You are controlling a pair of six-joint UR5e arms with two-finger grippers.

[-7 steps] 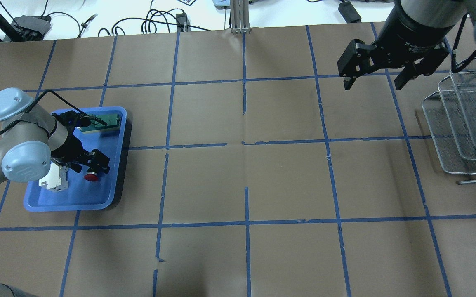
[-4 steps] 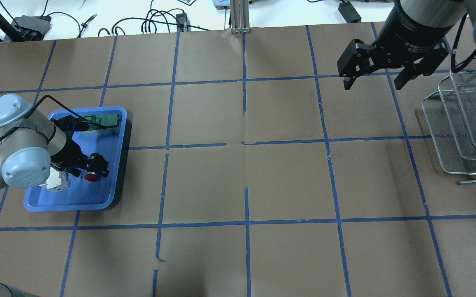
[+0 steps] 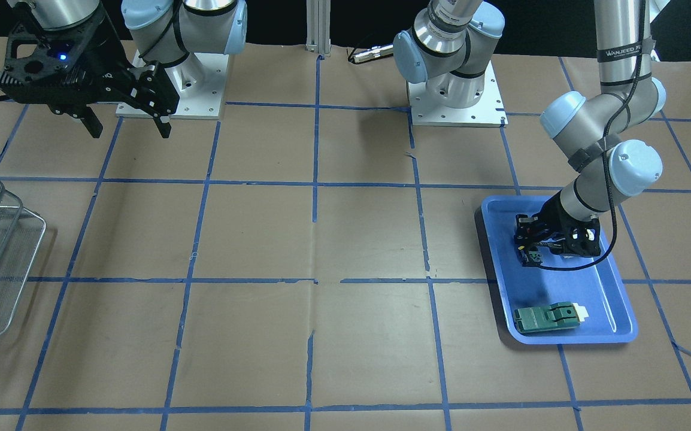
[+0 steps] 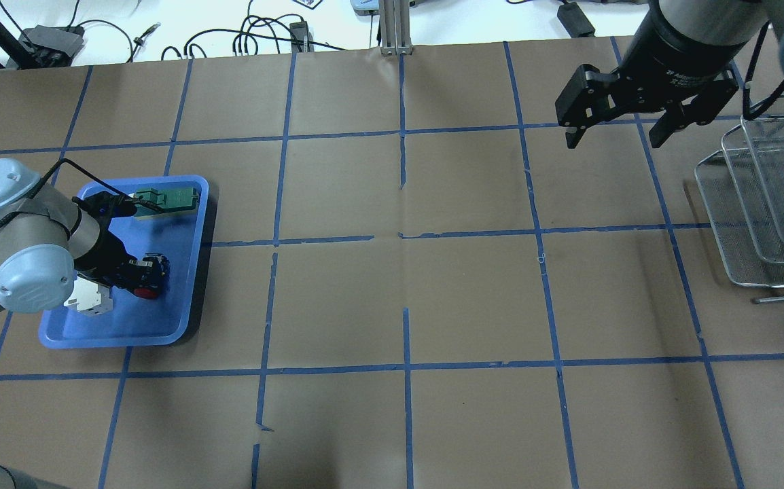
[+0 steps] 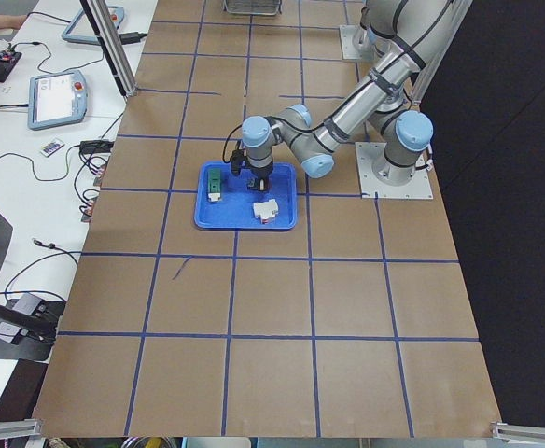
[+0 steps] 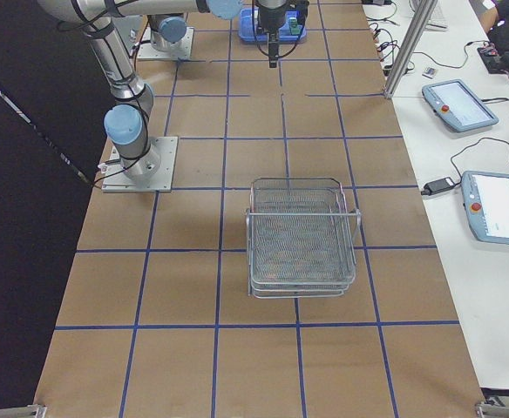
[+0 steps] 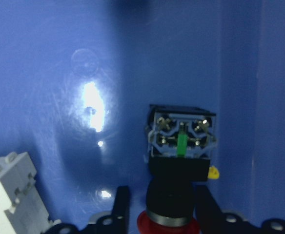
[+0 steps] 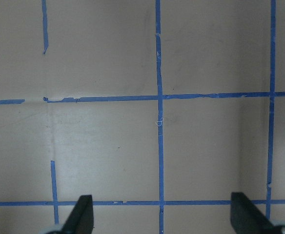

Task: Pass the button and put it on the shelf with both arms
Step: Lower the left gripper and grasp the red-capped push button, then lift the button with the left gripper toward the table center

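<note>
The button [image 4: 147, 292] lies on its side in the blue tray [image 4: 161, 319], red cap toward the table's near side. In the left wrist view its blue block with terminals [image 7: 181, 141] points away and the black body sits between my fingers [image 7: 120, 207]. My left gripper [image 4: 146, 277] is low in the tray, closing on the button at its cap end; the button rests on the tray floor. My right gripper [image 4: 614, 139] is open and empty, held high at the far right, next to the wire shelf [image 4: 738, 231].
A white breaker block [image 4: 90, 299] lies close to the left gripper in the tray. A flat green part [image 4: 174, 199] lies at the tray's far end. The shelf [image 6: 302, 235] stands on the table's right end. Brown paper with blue tape lines covers the table.
My left gripper has moved toward the tray's left and down onto the button, and its fingers have drawn in around it. The right arm has not moved.
</note>
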